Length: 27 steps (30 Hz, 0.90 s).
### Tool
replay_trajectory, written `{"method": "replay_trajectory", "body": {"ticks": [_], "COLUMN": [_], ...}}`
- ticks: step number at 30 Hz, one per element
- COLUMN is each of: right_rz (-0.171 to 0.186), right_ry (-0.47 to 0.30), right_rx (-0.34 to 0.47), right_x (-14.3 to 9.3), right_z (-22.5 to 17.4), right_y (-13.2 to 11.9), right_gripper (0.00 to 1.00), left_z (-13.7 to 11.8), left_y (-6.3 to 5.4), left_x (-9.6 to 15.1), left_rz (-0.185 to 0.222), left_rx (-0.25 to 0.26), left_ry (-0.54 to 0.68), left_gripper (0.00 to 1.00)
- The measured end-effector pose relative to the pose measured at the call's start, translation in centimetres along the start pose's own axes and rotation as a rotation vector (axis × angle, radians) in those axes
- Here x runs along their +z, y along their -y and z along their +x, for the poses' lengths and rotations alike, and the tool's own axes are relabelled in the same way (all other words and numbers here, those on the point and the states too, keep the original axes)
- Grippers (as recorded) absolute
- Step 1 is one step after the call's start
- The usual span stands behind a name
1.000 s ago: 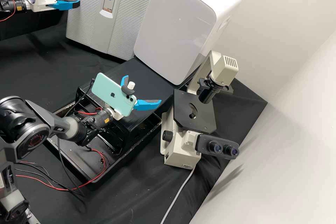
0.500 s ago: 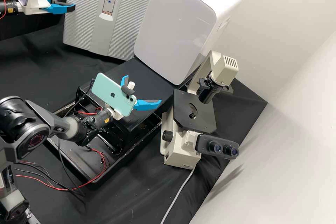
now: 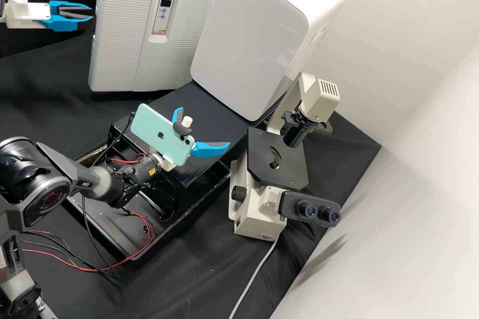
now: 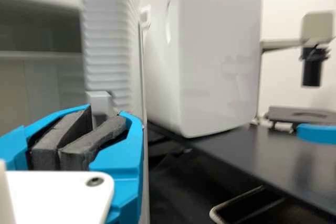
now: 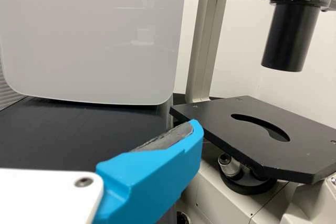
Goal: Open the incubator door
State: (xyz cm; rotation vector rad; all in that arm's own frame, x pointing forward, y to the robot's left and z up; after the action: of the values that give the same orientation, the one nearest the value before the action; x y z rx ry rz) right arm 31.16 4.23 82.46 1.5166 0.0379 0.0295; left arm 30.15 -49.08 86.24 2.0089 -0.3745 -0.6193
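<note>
Left gripper (image 3: 93, 14): at the outer edge of the incubator door, jaws drawn nearly together; whether they pinch the grey tab (image 4: 99, 101) cannot be told.
Incubator door (image 3: 117, 35): ajar, beside the white cabinet (image 3: 254, 35).
Right gripper (image 3: 203, 127): near the microscope (image 3: 277, 157), jaws spread wide, a pale green phone (image 3: 162, 134) mounted behind them.

"What's closest?"
"The right hand's (image 3: 204, 127) bright blue finger (image 5: 152, 174), with a grey pad."
"And beyond?"
"A glossy white box (image 5: 89, 35) with rounded corners, standing on the black table (image 5: 68, 129). Near it, a beige microscope (image 5: 207, 40), its black cylinder (image 5: 289, 38) above a flat black stage (image 5: 236, 145)."
</note>
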Motion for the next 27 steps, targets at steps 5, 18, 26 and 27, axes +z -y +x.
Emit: {"method": "replay_trajectory", "body": {"ticks": [5,18,26,27], "right_rz": [0.0,0.0,0.0,0.0], "right_ry": [0.0,0.0,0.0,0.0], "right_rx": [0.0,0.0,0.0,0.0], "right_x": [0.0,0.0,0.0,0.0], "right_z": [0.0,0.0,0.0,0.0], "right_y": [0.0,0.0,0.0,0.0], "right_gripper": [1.0,1.0,1.0,1.0], "left_z": [-1.3,-2.4,-2.8,-3.0], "left_y": [-1.0,-0.2,-0.7,-0.9], "left_x": [1.8,2.8,1.5,0.8], "left_rz": [0.024,0.006,-0.028,-0.032], "left_rx": [0.036,0.019,0.107,0.126], "left_ry": [0.024,0.017,-0.136,-0.207], "left_gripper": [0.0,0.0,0.0,1.0]}}
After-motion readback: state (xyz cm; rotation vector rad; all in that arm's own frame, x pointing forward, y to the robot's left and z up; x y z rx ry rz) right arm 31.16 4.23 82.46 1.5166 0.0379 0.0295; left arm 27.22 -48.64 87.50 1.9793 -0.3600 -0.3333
